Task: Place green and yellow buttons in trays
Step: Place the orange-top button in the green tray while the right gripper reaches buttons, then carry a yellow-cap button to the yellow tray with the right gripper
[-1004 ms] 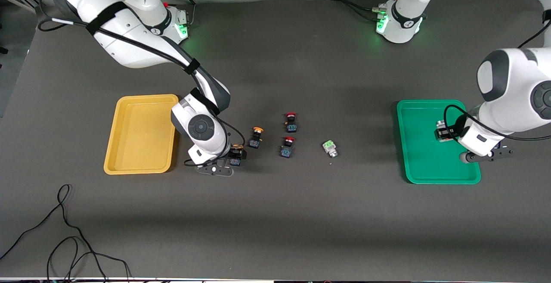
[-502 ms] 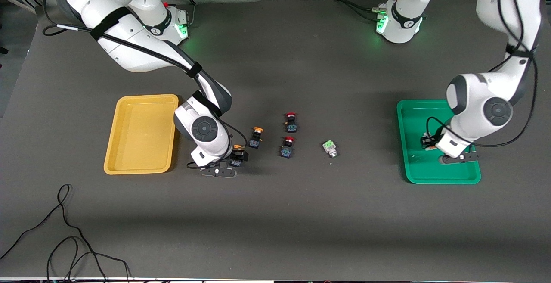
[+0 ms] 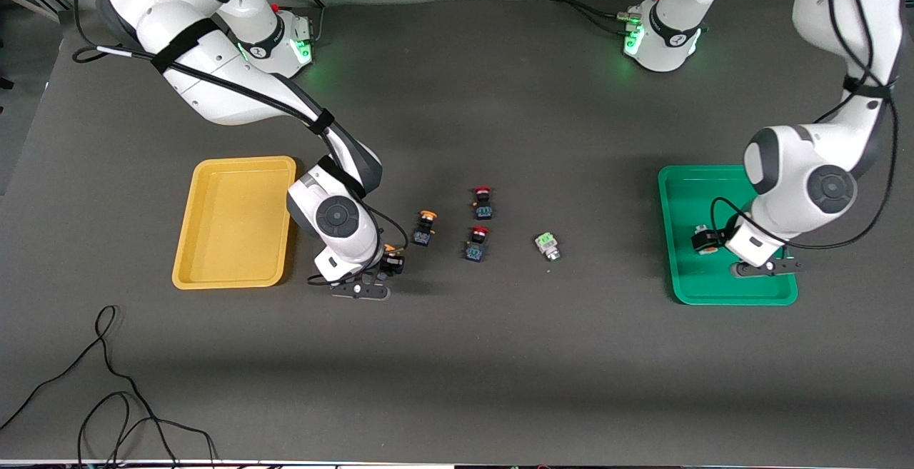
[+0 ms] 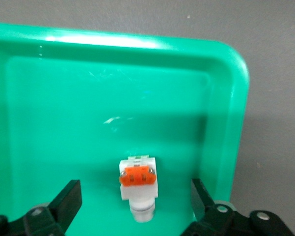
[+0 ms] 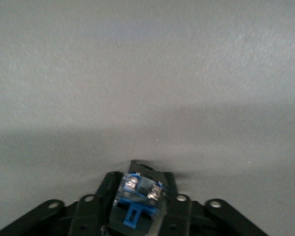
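The mustard yellow tray (image 3: 235, 223) lies bare at the right arm's end. Just beside it, the right gripper (image 3: 382, 273) is closing on a yellow-capped switch (image 5: 139, 194), its cap hidden by the fingers; half a second ago it was spread. A second yellow-capped switch (image 3: 424, 227), two red-capped switches (image 3: 483, 202) and a light-green switch (image 3: 548, 245) lie mid-table. In the green tray (image 4: 137, 98), the left gripper (image 4: 137, 206), released since then, straddles an orange-block switch (image 4: 139, 187) lying flat, round end toward it.

White switch with orange block (image 4: 139, 187) lies in green tray (image 3: 685, 283), frame right. Mustard tray (image 3: 214, 276) lies frame left. Yellow-capped switch (image 3: 424, 226) and green-block switch (image 3: 548, 245) lie centre; another yellow-capped switch (image 5: 137, 194) sits between black fingers.
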Available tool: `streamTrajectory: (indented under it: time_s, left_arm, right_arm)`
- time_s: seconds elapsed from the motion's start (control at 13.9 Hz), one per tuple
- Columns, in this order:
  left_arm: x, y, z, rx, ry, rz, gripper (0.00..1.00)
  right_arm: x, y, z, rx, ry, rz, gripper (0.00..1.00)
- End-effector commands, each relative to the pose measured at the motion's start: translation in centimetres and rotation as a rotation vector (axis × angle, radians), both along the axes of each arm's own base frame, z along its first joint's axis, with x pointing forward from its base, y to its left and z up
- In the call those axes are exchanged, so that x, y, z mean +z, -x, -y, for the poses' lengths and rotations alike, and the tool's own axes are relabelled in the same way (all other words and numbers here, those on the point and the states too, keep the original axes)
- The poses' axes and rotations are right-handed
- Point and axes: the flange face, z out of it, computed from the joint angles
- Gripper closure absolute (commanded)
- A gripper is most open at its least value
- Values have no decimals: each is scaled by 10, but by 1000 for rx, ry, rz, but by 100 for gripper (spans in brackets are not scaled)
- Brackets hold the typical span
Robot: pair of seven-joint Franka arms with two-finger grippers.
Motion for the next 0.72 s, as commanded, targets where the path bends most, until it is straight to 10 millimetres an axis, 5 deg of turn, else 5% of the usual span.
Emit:
streamTrajectory:
  time_s: [0.0,0.22,0.5,0.65]
  left_arm:
    - [79,-25,5,-27,-2,-47,0]
    - [132,-43,35,-16,22,-56,0]
    - [133,-38,125,105,9,-52,0]
    - [122,-28,180,166,-4,-60,0]
  right_arm:
    - [18,-17,7,-20,18,39,100]
    - [63,-28,28,-22,-20,-21,100]
    - [146,-32,117,81,-16,-181,100]
    - [164,-24,148,168,5,-209,100]
